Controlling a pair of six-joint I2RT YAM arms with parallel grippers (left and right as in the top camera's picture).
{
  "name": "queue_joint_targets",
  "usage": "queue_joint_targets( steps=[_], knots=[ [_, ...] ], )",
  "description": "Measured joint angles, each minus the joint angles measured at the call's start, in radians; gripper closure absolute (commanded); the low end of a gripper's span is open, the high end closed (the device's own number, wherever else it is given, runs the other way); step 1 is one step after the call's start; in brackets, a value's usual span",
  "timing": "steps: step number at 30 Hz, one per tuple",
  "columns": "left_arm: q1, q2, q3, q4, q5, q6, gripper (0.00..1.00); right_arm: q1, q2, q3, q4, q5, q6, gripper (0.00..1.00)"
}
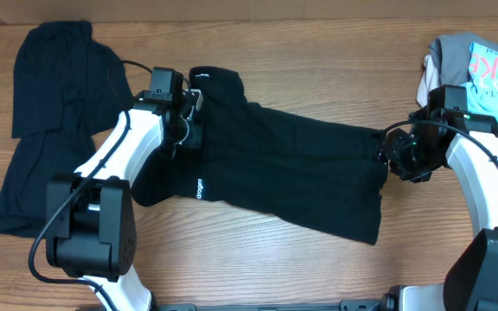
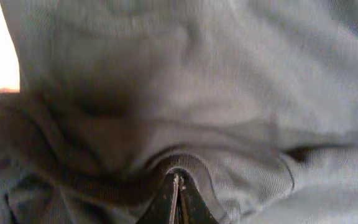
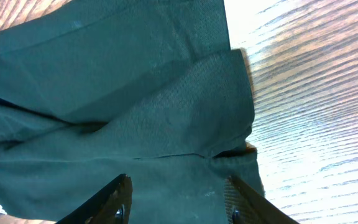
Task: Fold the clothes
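Mid-bench, black garment (image 1: 292, 164) lies spread flat, long axis running upper left to lower right. Small white logo (image 1: 200, 187) sits near its lower left edge.

Left side: left pincer (image 1: 188, 119) is down on the garment's upper left end. Left wrist view shows both fingers (image 2: 163, 204) pressed together, with cloth bunched and puckered right at the tips. So the left pincer (image 2: 178, 186) is clamped on a fold of the black garment (image 2: 216, 87). Fabric fills that whole view and is a bit blurred.

Right side: right pincer (image 1: 393, 154) is at the garment's right edge. Right wrist view shows 2 fingers (image 3: 114, 202) spread wide, so the right pincer (image 3: 179, 196) is gaping and grips no cloth. It hangs over the hem of the black garment (image 3: 135, 112), where 1 layer overlaps another. Can't tell if the tips touch the fabric. Bare bench (image 3: 309, 93) wood runs just beside that hem.

Elsewhere on the bench (image 1: 318, 52):
- 2 dark garments (image 1: 54, 73) at far left, 1 above the other, the lower partly behind the left arm.
- Far right, near the right arm: light blue shirt (image 1: 491, 73) with red lettering, with grey-white cloth (image 1: 430, 73) beside it.
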Motion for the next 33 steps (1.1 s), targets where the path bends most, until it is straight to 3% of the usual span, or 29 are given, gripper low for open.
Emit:
queue_joint_targets(
  steps=[7, 17, 20, 23, 30, 33],
  knots=[
    [0.000, 0.126, 0.001, 0.074, 0.023, 0.000, 0.96, 0.000, 0.000, 0.000, 0.000, 0.000, 0.000, 0.48],
    [0.002, 0.174, 0.064, 0.127, 0.056, 0.000, 0.95, 0.000, 0.000, 0.000, 0.001, 0.000, 0.000, 0.48],
    [0.002, 0.203, 0.154, 0.033, 0.052, 0.002, 0.80, 0.000, 0.000, 0.000, 0.001, 0.000, 0.000, 0.44],
    [0.002, 0.209, 0.265, -0.106, 0.043, 0.004, 0.75, 0.000, 0.000, 0.000, -0.001, 0.000, 0.000, 0.43],
    [0.002, 0.209, 0.423, -0.377, -0.046, 0.004, 0.76, 0.000, 0.000, 0.000, 0.005, 0.000, 0.000, 0.38],
    [0.002, 0.209, 0.440, -0.399, -0.069, 0.004, 0.66, 0.000, 0.000, 0.016, 0.006, -0.002, -0.013, 0.31]
  ],
)
